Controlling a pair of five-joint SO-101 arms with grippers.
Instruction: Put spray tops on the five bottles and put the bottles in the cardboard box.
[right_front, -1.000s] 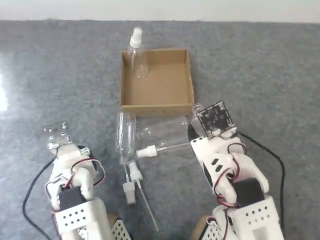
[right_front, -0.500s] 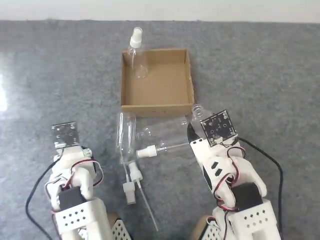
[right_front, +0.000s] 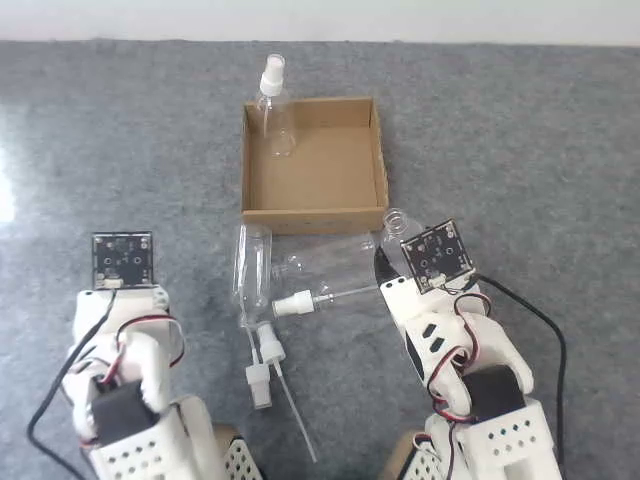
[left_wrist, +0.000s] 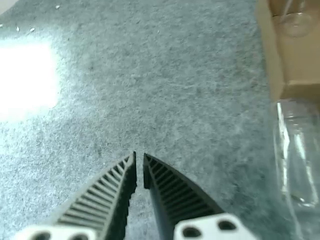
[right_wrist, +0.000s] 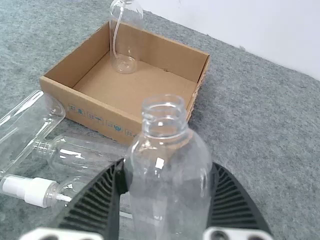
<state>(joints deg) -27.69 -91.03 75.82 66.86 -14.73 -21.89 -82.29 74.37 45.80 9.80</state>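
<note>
Spray tops (right_front: 262, 383), two of them loose, lie on the grey worktop (right_front: 520, 130) between the two arm bases, one thin dip tube trailing toward the near edge, the other toward the box.

To their left, the left end effector (left_wrist: 139, 167) hangs over bare worktop with its ribbed fingers drawn almost together, only a narrow slit between them and nothing in it.

On the right, the right end effector (right_wrist: 165, 172) is clamped on a topless bottle (right_wrist: 167, 150). One finger presses each side of the clear body and the open neck points up. In the high view this bottle's mouth (right_front: 397, 220) sits just off the near right corner of the box.

A third spray top (right_front: 293, 303) lies a little farther out, its tube running toward the right arm. I cannot tell whether it is seated in a bottle.

Beside it are the lying bottles (right_front: 250, 265), clear and on their sides, just in front of the box's near wall. One points toward the box and another (right_front: 325, 262) lies along the wall. Their exact number is hard to make out.

Beyond them the cardboard box (right_front: 380, 150) sits open. A capped bottle (right_front: 272, 115) stands upright in its far left corner.
</note>
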